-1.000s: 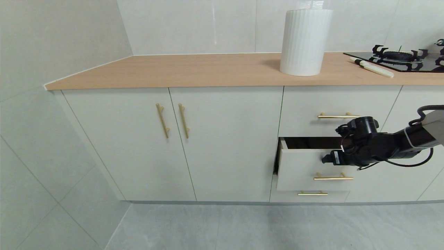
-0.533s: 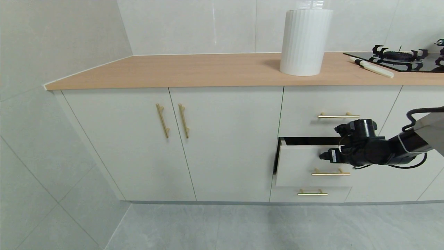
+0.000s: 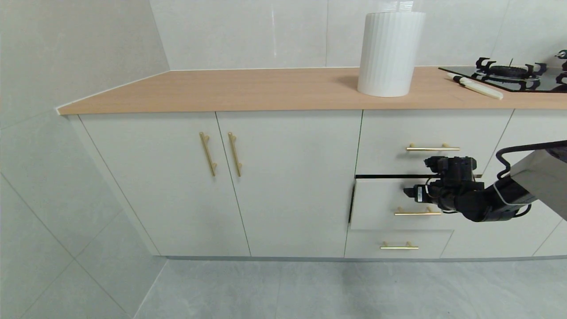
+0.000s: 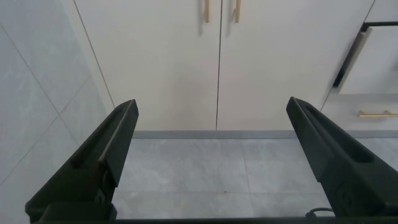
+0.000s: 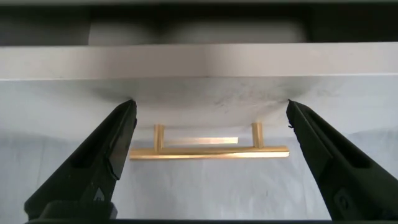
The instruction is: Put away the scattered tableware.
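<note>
My right tool (image 3: 408, 193) is spread wide and holds nothing. It points at the front of the middle drawer (image 3: 381, 201), which stands slightly ajar with a dark slit along its top. I can't tell whether the tips touch the front. The drawer's brass handle (image 5: 208, 151) sits just below and between the open fingers.

One drawer lies above this one and one below, so I count three drawers with three handles. Two cabinet doors (image 3: 230, 181) with two upright handles stand off to the tool's left.

Up on the table (image 3: 221, 91), above the tool, is one white ribbed canister (image 3: 390, 53). One cream knife (image 3: 475, 86) lies at the edge of the gas hob (image 3: 514, 77).

My left tool (image 4: 211, 118) is also wide and empty, over the grey floor (image 4: 186, 180).
</note>
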You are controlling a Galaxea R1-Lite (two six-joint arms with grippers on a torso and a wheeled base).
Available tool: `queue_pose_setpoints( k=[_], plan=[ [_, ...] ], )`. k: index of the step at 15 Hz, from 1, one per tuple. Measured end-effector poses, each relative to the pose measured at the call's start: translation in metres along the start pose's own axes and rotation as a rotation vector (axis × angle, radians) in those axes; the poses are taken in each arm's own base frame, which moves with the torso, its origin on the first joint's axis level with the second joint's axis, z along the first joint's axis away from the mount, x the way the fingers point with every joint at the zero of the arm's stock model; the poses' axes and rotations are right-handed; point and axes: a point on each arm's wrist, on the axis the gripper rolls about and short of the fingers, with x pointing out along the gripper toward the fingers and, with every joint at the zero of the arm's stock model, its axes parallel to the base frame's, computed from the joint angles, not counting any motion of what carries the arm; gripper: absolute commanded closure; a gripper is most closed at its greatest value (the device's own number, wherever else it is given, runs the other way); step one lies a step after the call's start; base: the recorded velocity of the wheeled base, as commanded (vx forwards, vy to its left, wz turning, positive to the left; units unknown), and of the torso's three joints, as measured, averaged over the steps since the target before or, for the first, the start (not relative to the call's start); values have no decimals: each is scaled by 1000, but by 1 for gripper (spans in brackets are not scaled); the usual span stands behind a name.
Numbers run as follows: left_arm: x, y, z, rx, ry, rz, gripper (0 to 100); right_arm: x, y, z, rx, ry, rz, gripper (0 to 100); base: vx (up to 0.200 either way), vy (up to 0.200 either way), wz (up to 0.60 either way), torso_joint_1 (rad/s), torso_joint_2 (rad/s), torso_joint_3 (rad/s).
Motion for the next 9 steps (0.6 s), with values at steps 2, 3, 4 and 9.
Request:
queue_pose_setpoints(
  k=[2,3,4,9],
  plan=[
    [0,0,0,0,0,0,0,5,4,-6,-2,-8,-6,0,0,0,0,0,0,0],
    [0,0,0,0,0,0,0,7,6,-7,-3,-24,-22,0,0,0,0,0,0,0],
    [0,0,0,0,0,0,0,10,7,-7,-2,-51,-32,0,0,0,0,0,0,0],
    [0,0,0,0,0,0,0,21,10,-5,51,-104,-61,0,0,0,0,0,0,0]
  ],
)
